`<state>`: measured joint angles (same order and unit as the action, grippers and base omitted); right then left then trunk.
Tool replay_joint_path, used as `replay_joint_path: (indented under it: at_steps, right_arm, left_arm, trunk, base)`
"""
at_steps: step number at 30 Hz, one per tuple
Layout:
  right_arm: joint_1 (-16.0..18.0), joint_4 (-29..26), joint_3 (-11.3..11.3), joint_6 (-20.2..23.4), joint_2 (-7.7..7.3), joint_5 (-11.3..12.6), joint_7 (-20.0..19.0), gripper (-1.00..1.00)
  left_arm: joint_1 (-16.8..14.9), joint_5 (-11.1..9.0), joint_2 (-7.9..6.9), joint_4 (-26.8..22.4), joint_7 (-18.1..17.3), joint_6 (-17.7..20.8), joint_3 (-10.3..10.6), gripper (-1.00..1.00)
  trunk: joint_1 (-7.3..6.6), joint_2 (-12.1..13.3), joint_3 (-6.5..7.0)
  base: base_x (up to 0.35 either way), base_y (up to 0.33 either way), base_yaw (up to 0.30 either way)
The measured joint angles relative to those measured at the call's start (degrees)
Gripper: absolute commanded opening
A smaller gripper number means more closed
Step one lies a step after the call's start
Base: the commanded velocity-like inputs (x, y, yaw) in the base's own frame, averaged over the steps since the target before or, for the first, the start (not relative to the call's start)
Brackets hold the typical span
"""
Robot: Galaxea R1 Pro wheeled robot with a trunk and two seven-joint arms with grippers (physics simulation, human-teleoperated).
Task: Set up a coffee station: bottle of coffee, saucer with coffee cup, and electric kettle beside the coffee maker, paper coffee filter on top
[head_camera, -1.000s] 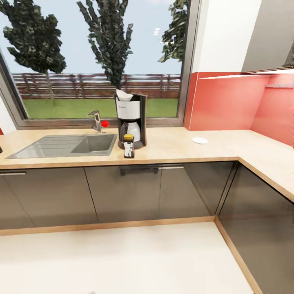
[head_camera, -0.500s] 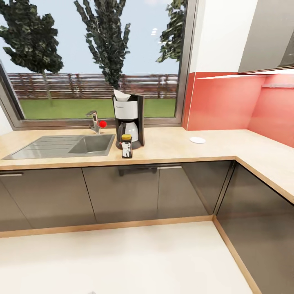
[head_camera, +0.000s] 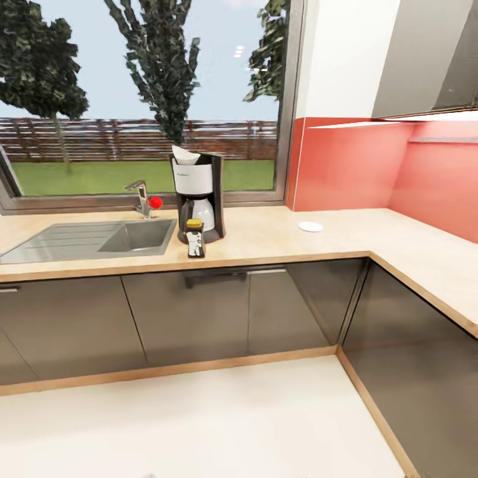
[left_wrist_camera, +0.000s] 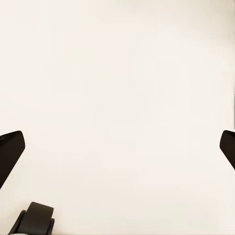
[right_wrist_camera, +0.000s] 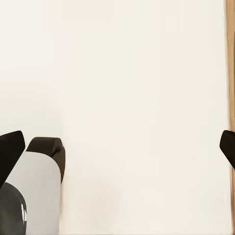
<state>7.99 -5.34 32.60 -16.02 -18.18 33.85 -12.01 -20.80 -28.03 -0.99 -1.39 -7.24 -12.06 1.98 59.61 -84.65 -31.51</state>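
The black-and-white coffee maker (head_camera: 198, 199) stands on the light wooden worktop (head_camera: 265, 239), the dark yellow-capped coffee bottle (head_camera: 194, 238) touching its front, far from both grippers, whose fingers (left_wrist_camera: 11, 152) (right_wrist_camera: 11, 152) are spread wide, empty, above pale floor (left_wrist_camera: 122, 98).

From the head we look forward and slightly down at the countertop (head_camera: 279, 242) from well back, with the window (head_camera: 143, 99) behind it and pale floor (head_camera: 199, 418) near us. Both wrist cameras face straight down, close over that same pale floor (left_wrist_camera: 117, 98), which they share with the head view.
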Motion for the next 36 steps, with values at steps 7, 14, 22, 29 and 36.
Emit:
replay_joint_path:
  at_steps: [7, 14, 22, 29, 36]
  right_arm:
    - [0.00, 0.01, 0.00, 0.00, 0.00, -0.01, 0.01, 1.00]
    - [-0.09, 0.09, 0.01, 0.08, 0.08, 0.01, -0.07, 1.00]
    - [-0.11, -0.40, 0.18, 0.13, 0.19, 0.13, -0.71, 1.00]
    - [0.29, -0.77, -0.17, -0.08, 0.19, 0.24, -7.45, 1.00]
    - [1.00, -33.29, -8.66, 1.34, -3.56, 0.38, -17.70, 1.00]
  left_arm:
    - [0.01, 0.00, -0.04, -0.01, 0.00, 0.00, 0.00, 1.00]
    - [0.01, 0.00, -0.07, -0.02, 0.02, 0.00, 0.00, 1.00]
    - [0.01, -0.01, -0.13, -0.02, 0.01, -0.07, 0.00, 1.00]
    - [0.01, 0.00, -0.04, -0.15, -0.18, -0.15, 0.08, 1.00]
    - [0.00, -0.20, -0.03, -11.69, -19.51, 0.59, 0.53, 1.00]
  trunk:
    - [0.00, 0.00, 0.00]
    - [0.00, 0.00, 0.00]
    - [0.00, 0.00, 0.00]
    - [0.00, 0.00, 0.00]
    - [0.00, 0.00, 0.01]
  base:
    - [0.000, 0.000, -0.205]
    - [0.000, 0.000, -0.026]
    - [0.000, 0.000, -0.002]
    - [0.000, 0.000, 0.000]
    - [0.000, 0.000, 0.000]
